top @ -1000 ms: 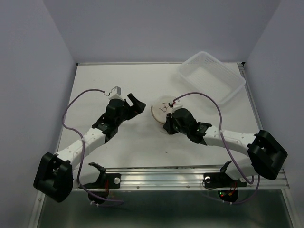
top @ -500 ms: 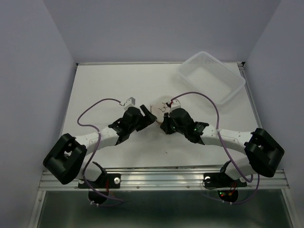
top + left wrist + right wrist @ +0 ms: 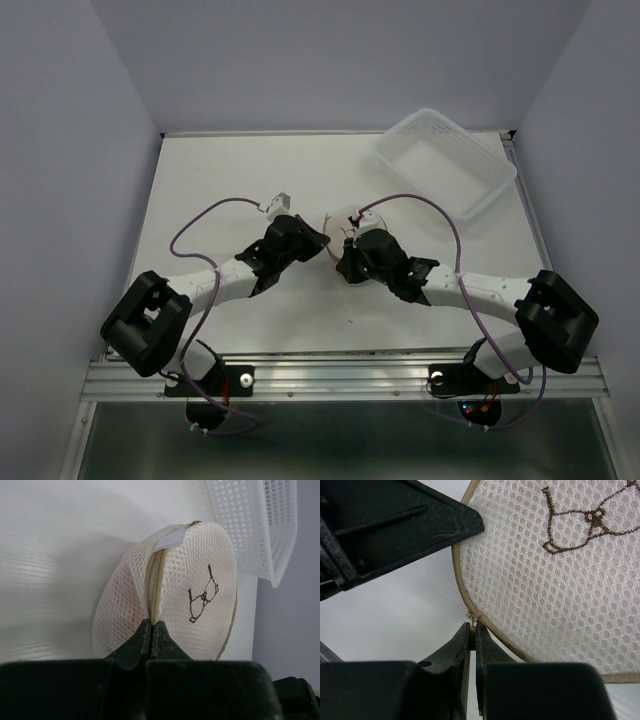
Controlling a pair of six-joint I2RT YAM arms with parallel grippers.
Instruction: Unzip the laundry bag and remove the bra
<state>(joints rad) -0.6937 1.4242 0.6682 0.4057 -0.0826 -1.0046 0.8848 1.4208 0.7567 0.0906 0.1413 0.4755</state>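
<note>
The laundry bag [image 3: 200, 575] is a round cream mesh pouch with a brown bra outline [image 3: 202, 600] and a tan zipper rim [image 3: 462, 587], sitting face up on the white table. In the top view the laundry bag [image 3: 338, 222] shows only a little between the two arms. My left gripper [image 3: 151, 626] is shut on the bag's edge at the zipper seam. My right gripper [image 3: 473, 626] is shut on the small metal zipper pull [image 3: 472, 615] at the rim. The left gripper's black finger [image 3: 395, 525] shows close by in the right wrist view. The bra is hidden.
A clear mesh plastic basket [image 3: 445, 160] stands tilted at the back right of the table, just behind the bag in the left wrist view [image 3: 255, 525]. Purple cables loop over both arms. Bare white table [image 3: 230, 170] lies to the left.
My left arm has swung right to the bag and its jaws have gone from wide open to shut on the zipper seam. The right gripper has kept its hold.
</note>
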